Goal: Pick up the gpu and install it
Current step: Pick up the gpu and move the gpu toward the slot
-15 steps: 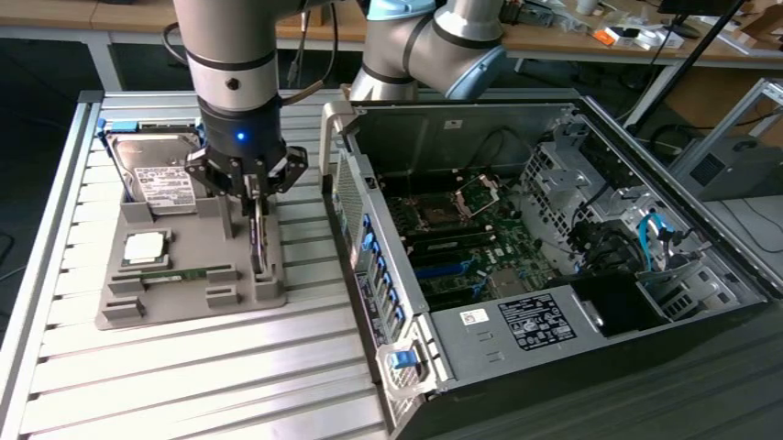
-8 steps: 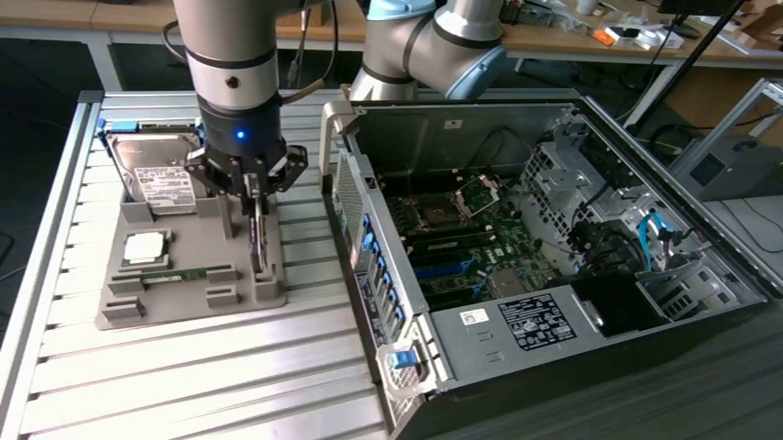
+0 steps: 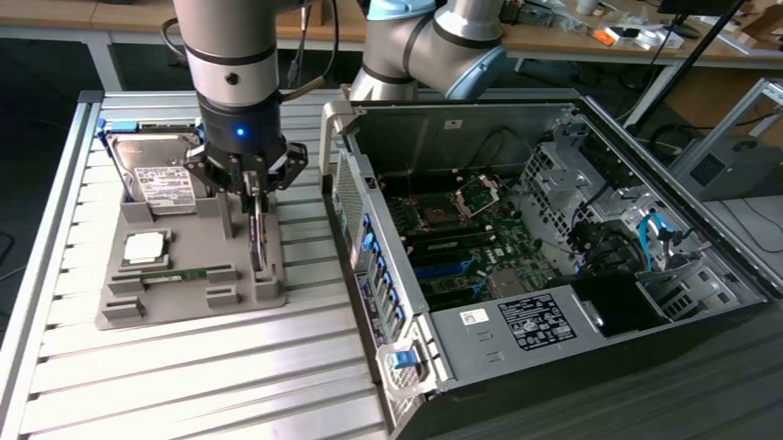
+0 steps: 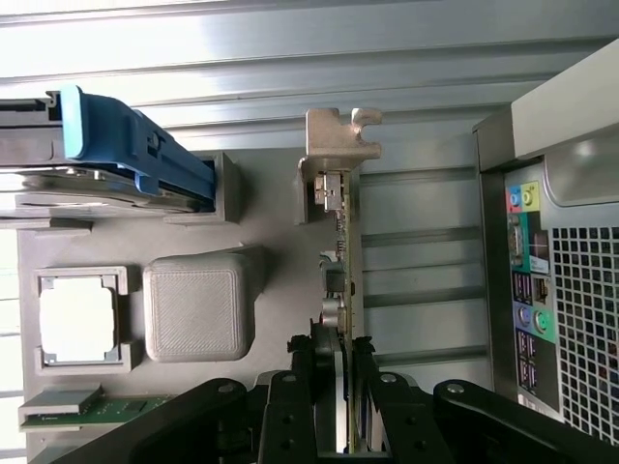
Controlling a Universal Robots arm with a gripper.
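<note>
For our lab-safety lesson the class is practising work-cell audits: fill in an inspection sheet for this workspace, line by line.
Surface: slatted metal table carrying a grey holder and an open PC case.
Job's things: gpu standing on edge in the holder.
Clutter: hard drive, CPU and memory stick, all in the holder.
Gripper: gripper shut on the gpu from above.
Cables: blue cables inside the case.
Surroundings: cluttered benches behind the table.
</note>
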